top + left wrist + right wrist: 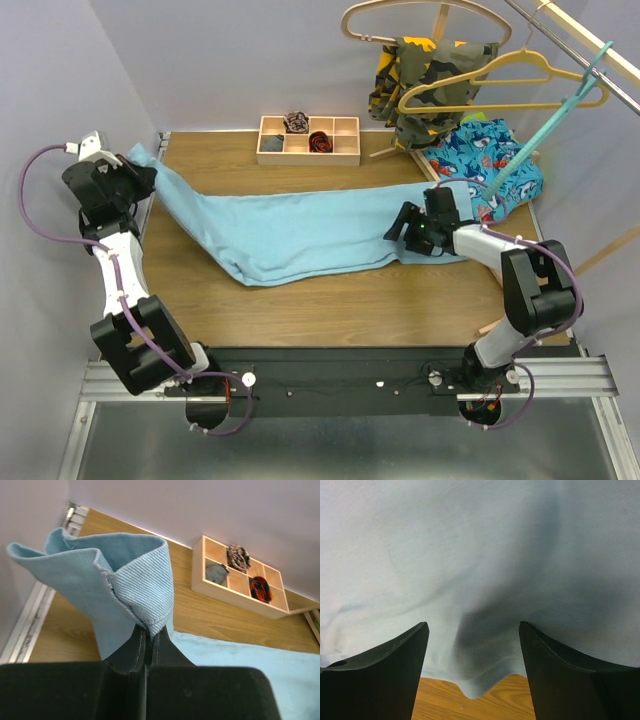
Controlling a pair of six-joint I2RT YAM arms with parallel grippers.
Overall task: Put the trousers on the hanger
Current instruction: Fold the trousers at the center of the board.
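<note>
Soft sky-blue twill trousers (290,235), lightly wrinkled, lie stretched across the wooden surface (330,310) from far left to right. The left claw (147,632) is pinched tight on their folded end at the left edge; the right claw (474,630) gapes wide over their near hem, gripping nothing. The thin teal hanger (548,120) hangs far right

things counted on and around one table (330,310)
one pair of light blue trousers (300,235) is counted, and three hangers are seen: a teal hanger (545,120), a yellow hanger (500,85) and a pale wooden hanger (420,12). two other cloths are counted, a camouflage garment (420,85) and a shark-print cloth (485,150). one wooden tray (307,158) is divided into eight compartments, and three small bundles are held in it: a patterned bundle (238,557), a grey bundle (216,573) and a red-and-black bundle (259,589). two arms are counted, the left arm (120,275) and the right arm (490,245).
</note>
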